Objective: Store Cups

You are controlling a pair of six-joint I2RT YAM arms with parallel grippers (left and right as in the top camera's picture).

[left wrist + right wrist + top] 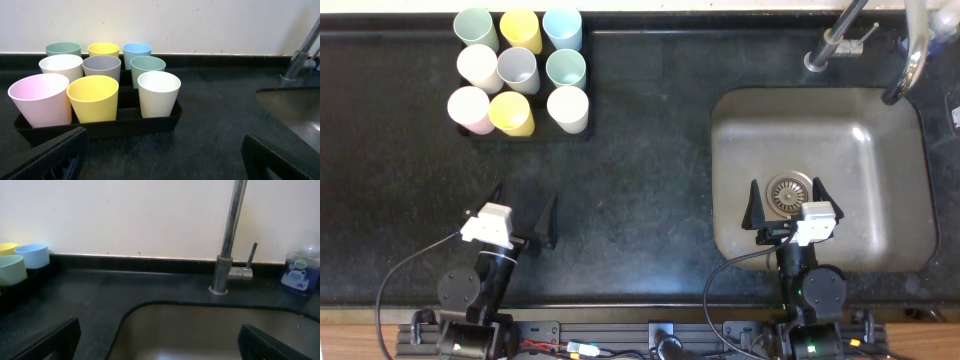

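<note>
Several pastel cups stand upright in a black tray (470, 135) (125, 125) at the counter's back left: pink (469, 109) (40, 99), yellow (511, 113) (93, 97) and white (568, 108) (158, 93) in the nearest row, with more behind. My left gripper (524, 214) (162, 155) is open over the dark counter, short of the tray, holding nothing. My right gripper (786, 203) (160, 340) is open over the sink basin (880, 150) (200, 330), holding nothing. A blue cup (33, 255) and a green cup (12, 269) show far off in the right wrist view.
A chrome tap (840, 35) (229, 235) stands behind the sink, with a drain (788, 192) in the basin floor. A soap bottle (300, 272) sits at the back right. Dark counter (640, 180) lies between the tray and the sink. A wall runs along the back.
</note>
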